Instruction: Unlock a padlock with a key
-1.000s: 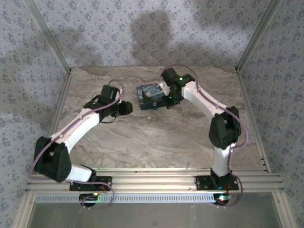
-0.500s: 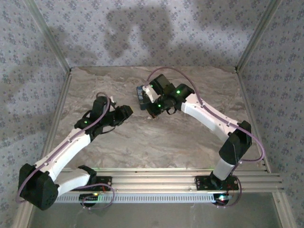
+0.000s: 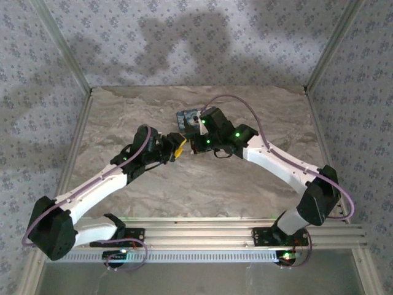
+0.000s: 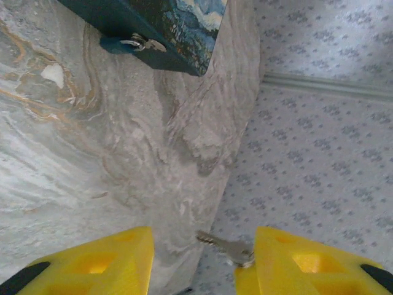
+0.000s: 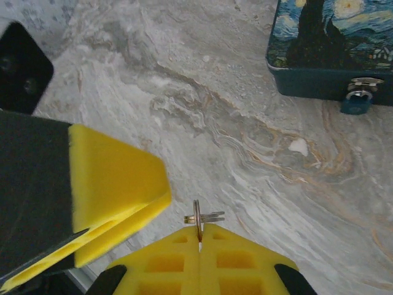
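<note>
Top view: dim, soft, a bit grainy. Big blurry arm shadows on back wall point(image 3: 184, 37), so light comes from the near side. Wrist cams brighter, even. Left fingers point(image 4: 92, 261) slightly soft at frame bottom, tabletop point(image 4: 123, 153) beyond them sharp. Small glint on key point(image 5: 206, 216) at right fingertips point(image 5: 178, 246).

Blue padlock point(image 5: 356, 102) hangs shut; silver key point(image 4: 226, 247) airborne.
</note>
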{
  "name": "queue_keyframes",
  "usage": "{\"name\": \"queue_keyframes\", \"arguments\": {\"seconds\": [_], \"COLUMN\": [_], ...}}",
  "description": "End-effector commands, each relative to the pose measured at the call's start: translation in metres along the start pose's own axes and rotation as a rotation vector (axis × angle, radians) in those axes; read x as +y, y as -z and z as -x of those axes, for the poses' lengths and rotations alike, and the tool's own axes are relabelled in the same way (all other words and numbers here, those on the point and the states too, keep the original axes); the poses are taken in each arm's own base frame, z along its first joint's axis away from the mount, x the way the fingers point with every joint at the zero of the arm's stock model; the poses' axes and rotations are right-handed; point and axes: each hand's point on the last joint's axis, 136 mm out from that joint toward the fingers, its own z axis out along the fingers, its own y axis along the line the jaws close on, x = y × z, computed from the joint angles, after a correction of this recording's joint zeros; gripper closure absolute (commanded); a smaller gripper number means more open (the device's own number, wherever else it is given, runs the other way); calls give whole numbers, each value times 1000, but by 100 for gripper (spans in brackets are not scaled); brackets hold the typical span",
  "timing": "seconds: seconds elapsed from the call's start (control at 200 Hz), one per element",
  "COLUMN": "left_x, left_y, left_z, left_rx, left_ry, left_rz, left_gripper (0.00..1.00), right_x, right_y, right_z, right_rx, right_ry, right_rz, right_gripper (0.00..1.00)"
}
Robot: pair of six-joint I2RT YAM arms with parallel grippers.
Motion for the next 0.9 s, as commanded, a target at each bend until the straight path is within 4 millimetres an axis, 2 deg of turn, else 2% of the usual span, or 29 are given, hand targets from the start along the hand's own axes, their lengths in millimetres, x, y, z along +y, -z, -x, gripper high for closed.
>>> {"name": "queue_keyframes", "arguments": {"seconds": [0.0, 0.105, 0.265, 0.375, 0.455, 0.555, 0.764, 0.899], "left_x": [-14, -16, -14, -13, -12, -10, -30, -32], "left_y": [-8, -15, -18, -20, -21, -23, -24, -16], "left_z": [2, -1, -6, -7, -7, -5, -15, -11], "left_rx": [-17, -3, 20, 30, 33, 38, 141, 128], "left_ry": [132, 170, 210, 229, 231, 230, 126, 25], "left_rz": [-66, -81, -77, -81, -83, -88, -130, -132], "left_gripper": [51, 51, 48, 50, 56, 69, 100, 100], "right_x": [16, 20, 15, 17, 20, 24, 23, 21], "right_y": [8, 7, 7, 8, 10, 15, 14, 22], "right_z": [17, 17, 17, 16, 15, 13, 0, 1], "right_rx": [-100, -113, -135, -146, -155, -161, -128, -144], "right_ry": [-63, -57, -42, -36, -31, -12, 31, 43], "right_rz": [54, 70, 42, 60, 76, 98, 103, 94], "right_gripper": [100, 100, 100, 100, 100, 100, 100, 100]}}
